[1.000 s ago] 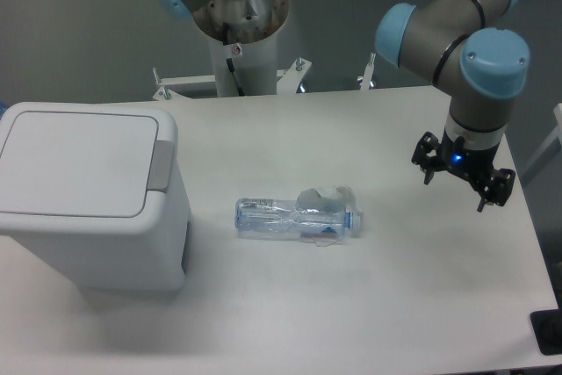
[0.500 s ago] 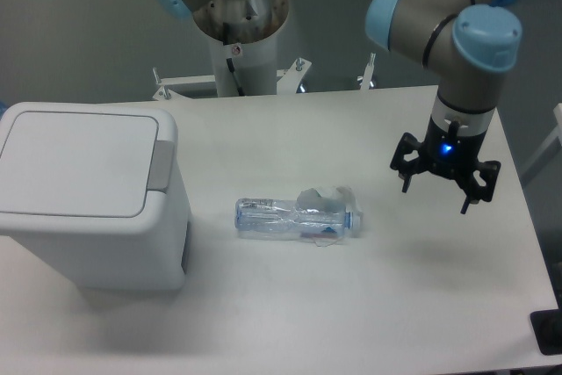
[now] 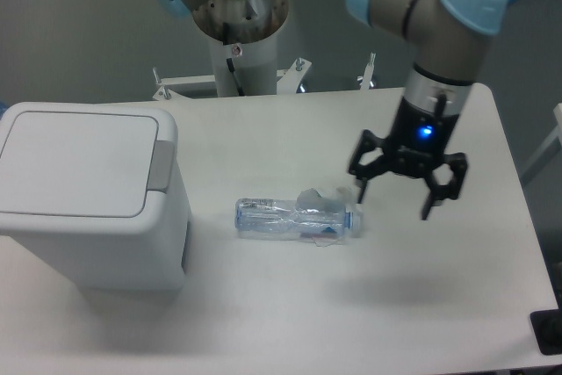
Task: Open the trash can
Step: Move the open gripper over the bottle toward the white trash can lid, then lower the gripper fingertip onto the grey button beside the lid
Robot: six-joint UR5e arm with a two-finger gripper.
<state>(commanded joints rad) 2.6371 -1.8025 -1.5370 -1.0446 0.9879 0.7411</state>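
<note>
The trash can [image 3: 88, 199] is a boxy white bin at the left of the table. Its flat lid [image 3: 75, 162] is down and the grey push tab [image 3: 161, 166] sits on its right edge. My gripper [image 3: 395, 200] hangs open and empty above the table, well to the right of the bin. Its left fingertip is just right of the cap end of a clear plastic bottle [image 3: 294, 219], which lies on its side between bin and gripper.
The arm's base column [image 3: 237, 32] stands at the back centre, behind the table's far edge. The table's right edge runs close to the gripper's right side. A dark object [image 3: 549, 331] sits at the lower right corner.
The gripper has moved left and up across the table, from near the right edge to just right of the bottle. It stays open. Bin and bottle have not moved.
</note>
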